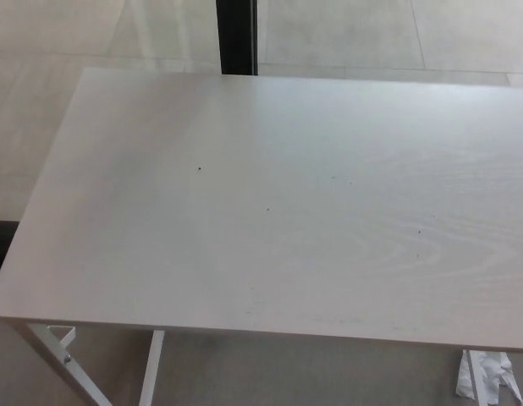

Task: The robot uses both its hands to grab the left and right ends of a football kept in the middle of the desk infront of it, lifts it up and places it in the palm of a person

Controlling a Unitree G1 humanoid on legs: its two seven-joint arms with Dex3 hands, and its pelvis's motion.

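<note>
A pale wood-grain desk (278, 203) fills most of the head view. No football shows on it or anywhere else in the picture. Neither of my hands nor any part of my arms is in view. No person's hand shows either.
The desk's white metal legs (67, 359) show below its front edge at the lower left. A crumpled white scrap (490, 376) lies on the floor at the lower right. A black upright post (237, 35) stands behind the desk's far edge, on a pale tiled floor.
</note>
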